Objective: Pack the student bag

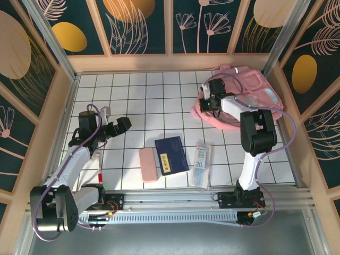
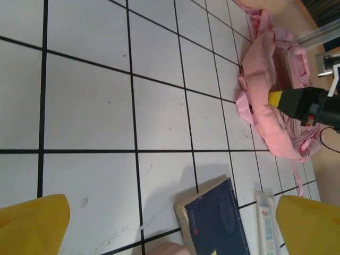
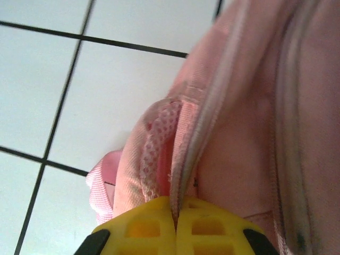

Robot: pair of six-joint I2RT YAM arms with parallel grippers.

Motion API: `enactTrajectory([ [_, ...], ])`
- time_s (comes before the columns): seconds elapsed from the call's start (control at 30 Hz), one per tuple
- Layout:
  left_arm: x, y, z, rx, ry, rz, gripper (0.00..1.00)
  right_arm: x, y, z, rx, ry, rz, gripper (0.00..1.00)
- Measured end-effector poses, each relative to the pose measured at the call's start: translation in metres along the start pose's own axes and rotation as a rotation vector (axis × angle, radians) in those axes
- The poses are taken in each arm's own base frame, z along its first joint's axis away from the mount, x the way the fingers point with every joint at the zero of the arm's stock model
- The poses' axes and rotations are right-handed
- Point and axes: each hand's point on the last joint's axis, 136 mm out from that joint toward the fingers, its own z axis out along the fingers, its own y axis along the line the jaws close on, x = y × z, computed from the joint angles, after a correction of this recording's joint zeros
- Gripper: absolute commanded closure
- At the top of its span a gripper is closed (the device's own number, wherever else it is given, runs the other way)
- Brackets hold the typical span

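I am holding my left gripper [image 1: 121, 125] with its jaws wide apart above the white tiles [image 1: 138, 95], well to the left of the blue book [image 1: 171, 155]. Farther off, I am clamping my right gripper [image 3: 175, 223] on the edge of the student bag [image 1: 241, 77], which is lying in the far-right corner.

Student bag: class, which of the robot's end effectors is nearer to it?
Right. The right end effector is shut on the student bag, pinching its fabric edge. The left end effector hangs open over the tiles, well apart from it.
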Motion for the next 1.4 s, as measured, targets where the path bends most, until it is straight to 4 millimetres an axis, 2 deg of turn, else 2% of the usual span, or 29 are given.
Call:
enactTrajectory([
  [0.07,0.001,0.000,0.000,-0.001,0.002,-0.002,0.01,0.004,0.020,-0.007,-0.015,-0.016,-0.157,1.00],
  [0.13,0.001,-0.001,0.000,0.004,0.004,-0.008,0.01,0.013,0.049,-0.018,-0.053,-0.014,-0.354,1.00],
  [0.27,0.001,-0.006,0.006,0.044,0.021,-0.046,0.01,0.019,0.122,-0.036,-0.160,-0.059,-0.774,1.00],
  [0.37,0.007,-0.017,0.017,0.080,0.061,-0.058,0.01,0.035,0.174,-0.044,-0.214,-0.104,-1.072,0.98],
  [0.43,0.012,-0.031,0.027,0.103,0.091,-0.037,0.01,0.048,0.196,-0.044,-0.227,-0.118,-1.191,0.83],
  [0.5,0.015,-0.046,0.040,0.133,0.120,-0.018,0.01,0.056,0.206,-0.042,-0.223,-0.129,-1.237,0.70],
  [0.53,0.015,-0.050,0.046,0.139,0.131,-0.017,0.01,0.053,0.206,-0.041,-0.210,-0.139,-1.226,0.49],
  [0.57,0.014,-0.050,0.054,0.135,0.143,-0.020,0.01,0.048,0.202,-0.042,-0.184,-0.153,-1.188,0.42],
  [0.63,0.011,-0.049,0.071,0.113,0.164,-0.025,0.01,0.036,0.190,-0.049,-0.129,-0.182,-1.086,0.40],
  [0.73,0.005,-0.054,0.097,0.078,0.185,-0.007,0.01,0.015,0.165,-0.079,-0.033,-0.254,-0.786,0.29],
  [0.8,0.001,-0.068,0.116,0.076,0.198,0.033,0.01,0.001,0.134,-0.108,0.046,-0.318,-0.479,0.26],
  [0.83,-0.001,-0.076,0.124,0.078,0.201,0.054,0.01,-0.005,0.112,-0.126,0.084,-0.356,-0.267,0.25],
  [0.87,-0.003,-0.084,0.131,0.080,0.201,0.074,0.01,-0.007,0.094,-0.138,0.104,-0.379,-0.105,0.25],
  [0.9,-0.004,-0.090,0.140,0.075,0.202,0.095,0.01,-0.003,0.066,-0.151,0.128,-0.400,0.119,0.25],
  [0.97,-0.005,-0.101,0.155,0.070,0.206,0.131,0.01,0.014,0.020,-0.162,0.164,-0.412,0.436,0.24],
  [1.03,0.000,-0.106,0.171,0.061,0.220,0.155,0.01,0.049,-0.026,-0.161,0.232,-0.383,0.701,0.22],
  [1.1,0.010,-0.105,0.188,0.034,0.253,0.172,0.01,0.095,-0.056,-0.151,0.282,-0.308,0.904,0.19],
  [1.17,0.020,-0.100,0.203,0.000,0.291,0.182,0.01,0.133,-0.072,-0.142,0.309,-0.234,1.045,0.18],
  [1.23,0.030,-0.092,0.213,-0.038,0.324,0.190,0.04,0.157,-0.084,-0.139,0.318,-0.190,1.142,0.20],
  [1.3,0.037,-0.081,0.218,-0.082,0.341,0.199,0.08,0.164,-0.087,-0.135,0.283,-0.165,1.192,0.24],
  [1.37,0.040,-0.075,0.218,-0.110,0.345,0.205,0.14,0.158,-0.083,-0.125,0.214,-0.150,1.192,0.28],
  [1.4,0.039,-0.073,0.218,-0.118,0.344,0.207,0.16,0.154,-0.079,-0.118,0.170,-0.139,1.180,0.34],
])
